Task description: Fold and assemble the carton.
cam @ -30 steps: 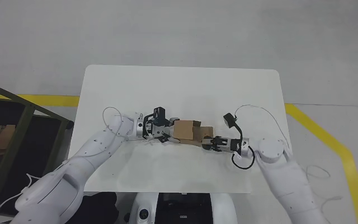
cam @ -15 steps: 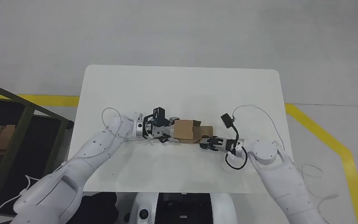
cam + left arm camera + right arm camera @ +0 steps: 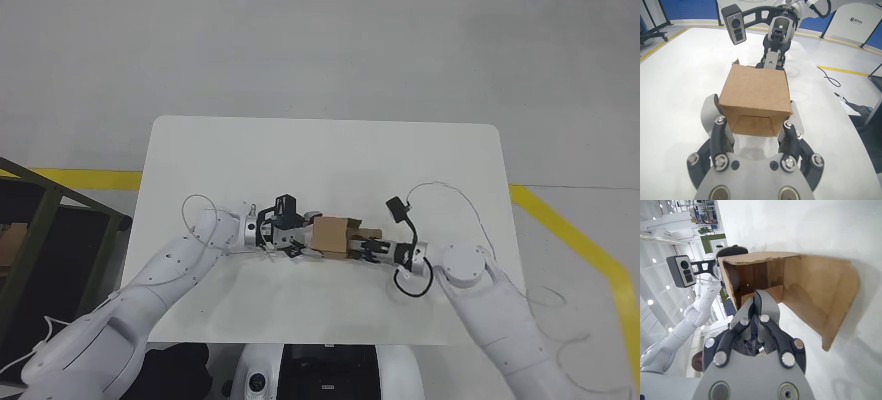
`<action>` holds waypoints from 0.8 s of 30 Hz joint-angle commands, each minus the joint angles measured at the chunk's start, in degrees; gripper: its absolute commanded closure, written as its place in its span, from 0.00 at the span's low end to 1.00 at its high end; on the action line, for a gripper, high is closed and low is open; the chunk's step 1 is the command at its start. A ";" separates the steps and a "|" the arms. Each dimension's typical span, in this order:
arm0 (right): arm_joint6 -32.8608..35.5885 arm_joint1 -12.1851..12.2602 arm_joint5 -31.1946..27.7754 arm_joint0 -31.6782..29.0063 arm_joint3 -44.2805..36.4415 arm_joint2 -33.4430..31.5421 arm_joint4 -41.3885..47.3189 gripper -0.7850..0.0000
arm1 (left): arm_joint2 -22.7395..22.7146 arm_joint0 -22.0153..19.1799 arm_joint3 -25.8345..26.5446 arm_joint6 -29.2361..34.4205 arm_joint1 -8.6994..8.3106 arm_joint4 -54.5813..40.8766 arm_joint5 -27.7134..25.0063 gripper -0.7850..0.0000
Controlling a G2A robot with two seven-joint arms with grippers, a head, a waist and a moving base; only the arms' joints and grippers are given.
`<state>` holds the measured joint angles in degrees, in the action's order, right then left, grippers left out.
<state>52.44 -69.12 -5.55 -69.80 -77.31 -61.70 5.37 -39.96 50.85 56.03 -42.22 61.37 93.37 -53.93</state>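
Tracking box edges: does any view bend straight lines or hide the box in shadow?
Left wrist view: the lens curves the table edge; the box is evenly lit. Right wrist view: the box's inside is shaded. Top view: flat light, lines straight.

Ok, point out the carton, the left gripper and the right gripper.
carton (image 3: pixel 755 89), left wrist view, on its top panel.
left gripper (image 3: pixel 753 102), left wrist view, midway between the fingers flanking the carton.
right gripper (image 3: pixel 757 294), right wrist view, at the tips of its shut fingers.
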 commanded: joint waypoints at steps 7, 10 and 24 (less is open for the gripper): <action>-0.24 -1.11 -2.69 3.59 5.02 3.19 2.60 1.00 | -0.19 0.35 0.65 0.56 -0.07 0.05 0.12 0.26; -0.06 -0.64 -3.56 3.22 4.93 1.61 2.58 1.00 | -0.35 0.39 0.30 0.61 -0.12 0.01 0.13 0.26; -4.84 1.92 -0.94 -0.94 -1.45 -7.15 -1.16 1.00 | -0.79 0.99 0.12 -0.23 -0.48 0.74 0.22 0.26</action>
<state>48.00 -67.10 -6.54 -71.37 -79.28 -69.26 4.54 -40.74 51.76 56.08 -42.36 60.93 94.04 -53.67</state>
